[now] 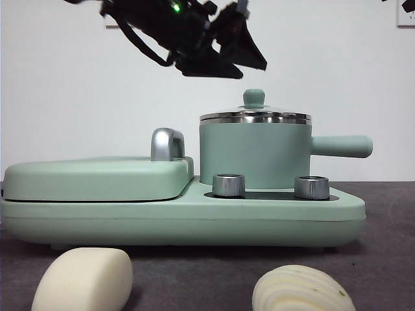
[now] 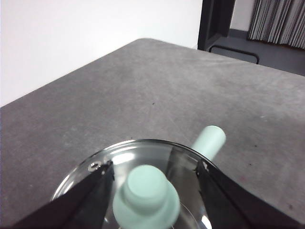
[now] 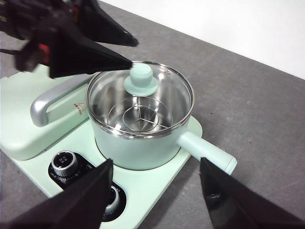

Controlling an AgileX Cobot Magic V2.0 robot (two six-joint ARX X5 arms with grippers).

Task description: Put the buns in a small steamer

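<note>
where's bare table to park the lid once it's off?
Bare grey table lies behind the small steamer and past its side handle. In front, a strip between the smooth bun and ridged bun. Crowded: the griddle lid, knobs, and left hand over the glass lid.

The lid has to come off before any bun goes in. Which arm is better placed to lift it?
Left, probably: its gripper hangs open with a jaw on each side of the lid knob, while the right gripper is farther from the steamer.
</note>
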